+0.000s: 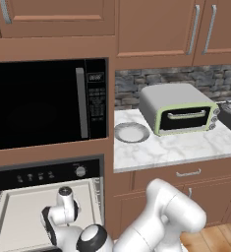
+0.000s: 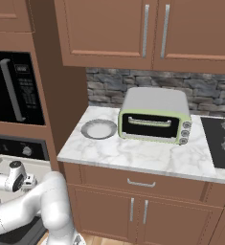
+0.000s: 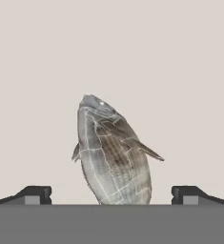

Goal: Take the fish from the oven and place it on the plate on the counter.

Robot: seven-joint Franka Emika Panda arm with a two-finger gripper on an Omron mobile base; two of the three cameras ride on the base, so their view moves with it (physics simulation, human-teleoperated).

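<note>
In the hand view a grey-brown fish (image 3: 111,155) lies on the cream tray (image 3: 180,71), and my gripper (image 3: 111,195) hangs over it, open, one fingertip on each side of the fish's tail end and neither touching it. The oven (image 1: 43,173) stands open at the lower left of the left base view, its cream tray (image 1: 23,206) drawn out, and my arm bends down over that tray. The round grey-rimmed plate (image 1: 131,132) rests bare on the marble counter (image 1: 186,147), left of the toaster oven; the plate (image 2: 98,129) also shows in the right base view.
A pale-green toaster oven (image 1: 178,109) stands on the counter right of the plate. A black microwave (image 1: 45,103) sits above the oven. A cooktop (image 2: 219,141) lies at the counter's right end. Wooden cabinets hang above, drawers below.
</note>
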